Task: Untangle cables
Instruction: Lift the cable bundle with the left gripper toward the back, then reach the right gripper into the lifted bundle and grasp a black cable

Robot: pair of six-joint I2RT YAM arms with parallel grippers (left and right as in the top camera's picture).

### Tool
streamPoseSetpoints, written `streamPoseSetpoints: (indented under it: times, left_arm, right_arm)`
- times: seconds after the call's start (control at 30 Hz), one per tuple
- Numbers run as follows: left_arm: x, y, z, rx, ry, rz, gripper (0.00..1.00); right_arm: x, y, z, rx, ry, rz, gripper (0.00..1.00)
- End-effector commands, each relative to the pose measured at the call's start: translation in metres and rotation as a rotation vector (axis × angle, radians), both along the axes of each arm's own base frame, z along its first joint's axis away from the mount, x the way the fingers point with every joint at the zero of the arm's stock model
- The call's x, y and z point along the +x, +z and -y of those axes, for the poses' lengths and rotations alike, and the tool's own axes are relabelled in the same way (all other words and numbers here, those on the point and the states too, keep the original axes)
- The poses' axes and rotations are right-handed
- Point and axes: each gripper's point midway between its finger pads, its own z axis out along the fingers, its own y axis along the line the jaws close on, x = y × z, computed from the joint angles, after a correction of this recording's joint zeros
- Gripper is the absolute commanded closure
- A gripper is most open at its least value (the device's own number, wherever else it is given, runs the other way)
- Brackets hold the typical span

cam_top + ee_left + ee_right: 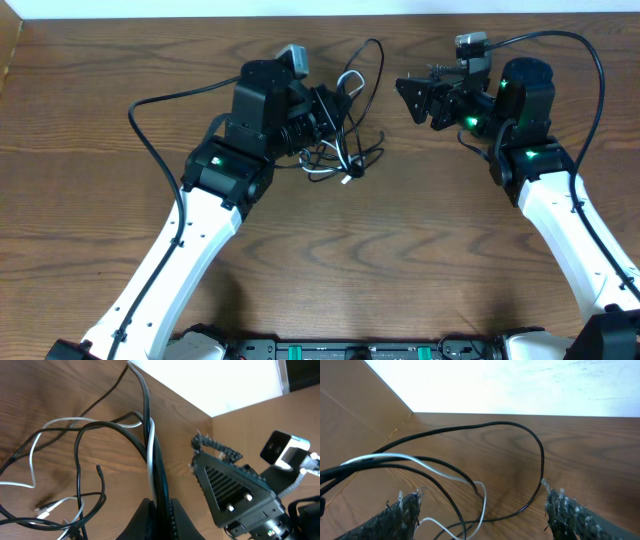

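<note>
Left tool (161, 510) is clamped shut on the cables (345, 150); in its wrist view a white cord (150, 445) and a black cord (146, 410) run side by side down into the closed jaws. Right tool (482, 515) stands wide with nothing between its fingers, near the knot but apart from it, facing the left tool across a gap.

Tangle hangs in the air above the desk (400, 260) toward the far edge, just beside and partly under the left tool. One black loop (542, 465) swings out toward the back edge, and a white plug end (350, 178) hangs at the near side of the tangle.

Handling, as you should expect it: light, thin — stiff enough to hold open loops, but any pull likely drags the neighbours along. Jackets look smooth; a loose pinch may slip. Take hold on a free span clear of crossings — the outlying black loop looks best for your right tool — or close behind a plug, not on its tip.
</note>
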Motion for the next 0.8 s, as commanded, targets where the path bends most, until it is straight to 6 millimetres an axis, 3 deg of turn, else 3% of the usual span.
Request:
streamPoseSetpoints:
  times: [0.0, 0.5, 0.77]
  left_arm:
    - [-0.006, 0.014, 0.006, -0.020, -0.032, 0.029, 0.93]
    - [-0.007, 0.013, 0.007, -0.017, -0.034, 0.028, 0.92]
    - [0.005, 0.012, -0.006, 0.024, 0.056, 0.052, 0.92]
  right_arm:
    - [0.002, 0.012, -0.001, 0.005, -0.001, 0.027, 0.22]
    - [0.003, 0.014, -0.001, -0.012, 0.006, 0.054, 0.19]
    - [0.002, 0.004, 0.003, -0.055, -0.007, 0.038, 0.15]
